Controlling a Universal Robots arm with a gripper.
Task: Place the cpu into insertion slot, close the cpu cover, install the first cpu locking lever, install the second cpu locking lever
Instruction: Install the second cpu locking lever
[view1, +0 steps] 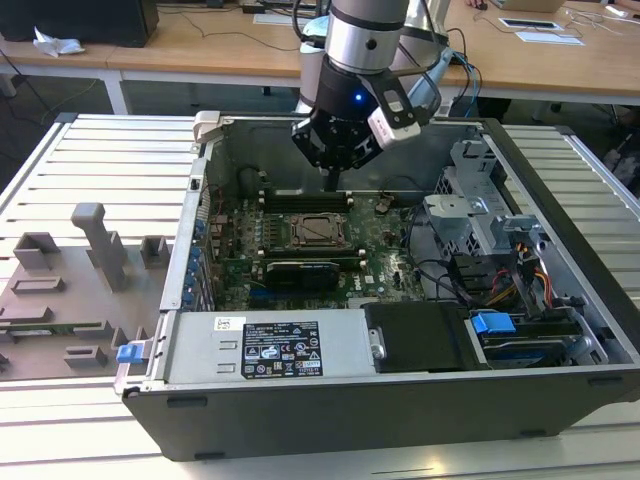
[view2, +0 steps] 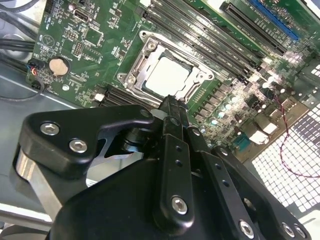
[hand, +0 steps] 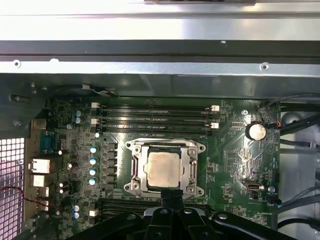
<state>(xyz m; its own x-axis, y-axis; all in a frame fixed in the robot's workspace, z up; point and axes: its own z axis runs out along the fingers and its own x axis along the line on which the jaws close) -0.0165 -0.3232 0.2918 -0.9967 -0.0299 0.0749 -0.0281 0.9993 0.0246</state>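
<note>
Your gripper (view2: 171, 102) is clenched with nothing in it, hovering just beside the insertion slot (hand: 165, 168). The cpu (hand: 163, 167) sits in the slot, with the cpu cover (hand: 186, 165) down around it.

The jaws hide the insertion slot (hand: 165, 169) near edge — levers indiscernible.

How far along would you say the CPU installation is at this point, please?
Done: the cpu sits in the insertion slot, and the cpu cover looks closed flat around it in both wrist views. In hand: nothing visible; the hand hovers at the socket's edge, fingers together. Left: I cannot tell whether either locking lever is latched, so both may remain.
</note>
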